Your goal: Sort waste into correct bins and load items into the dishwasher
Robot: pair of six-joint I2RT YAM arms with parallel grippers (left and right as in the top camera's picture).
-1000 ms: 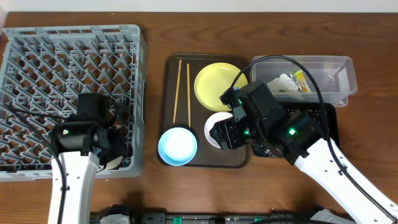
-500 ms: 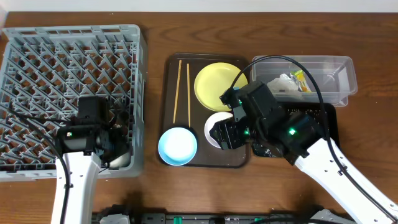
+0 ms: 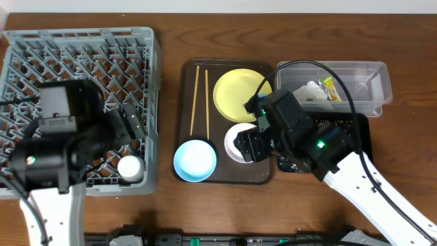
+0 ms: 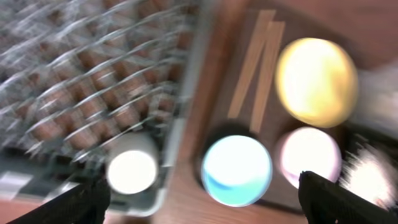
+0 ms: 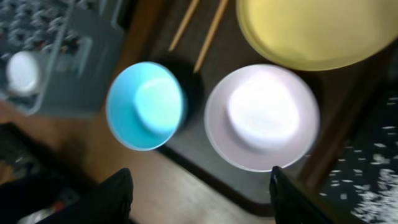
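The grey dish rack fills the left. A white round cup lies in its front right corner and shows in the left wrist view. My left gripper is raised high over the rack, open and empty. The yellow plate, chopsticks, light blue bowl and white bowl sit on the brown tray. My right gripper hovers over the white bowl, open and empty. The clear tub holds the tissue and wrapper.
The dark brown serving tray lies mid-table. The black tray with white rice scraps sits in front of the clear tub, mostly under my right arm. A black cable arcs over the tub. Bare wood lies along the table's front edge.
My left arm has lifted up out of the rack, leaving the white cup in its front right corner. My right arm has barely moved.
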